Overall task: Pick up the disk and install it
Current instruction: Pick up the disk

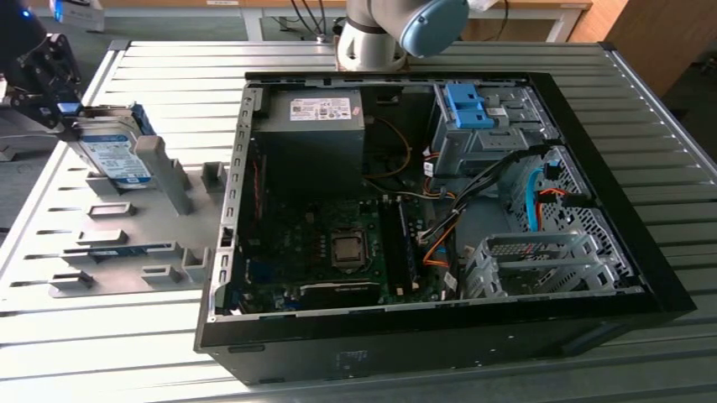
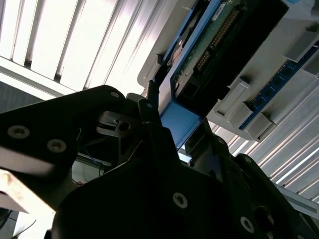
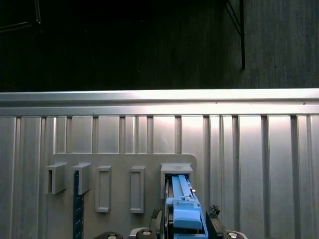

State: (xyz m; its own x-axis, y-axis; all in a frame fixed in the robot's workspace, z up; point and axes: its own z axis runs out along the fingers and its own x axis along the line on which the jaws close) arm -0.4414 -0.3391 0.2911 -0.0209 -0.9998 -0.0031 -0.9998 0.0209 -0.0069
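At the exterior view's left, the gripper [image 1: 54,99] was at the upper end of the disk [image 1: 116,155]. The disk stood on edge in the grey rack [image 1: 123,225], leaning a little, with its label facing the camera. It was seated in its slot, not lifted clear.

In both wrist views the fingers [image 3: 157,219] were set narrow, one on each flat side of the disk's blue end. In the second wrist view one fingertip [image 2: 149,102] lay right against the blue rail, so I judged the gripper to be clamped on the disk, not merely straddling it.

The disk lay straight ahead of the fingers. In the first wrist view its long axis ran from between the fingertips to the slot's end stop, in line with the gripper and roughly upright to the rack. The grip was across the thin dimension at the free end, and the rest of the disk was down in the slot.

Just beside the rack, toward the exterior view's right, lay the open case [image 1: 627,243] on the slatted table [image 1: 112,336]. Near its far side a blue bracket [image 1: 465,105] sat in a drive bay. Near its front right corner was a bare metal cage [image 1: 538,264]. Both lay well apart from the disk, across the width of the case.
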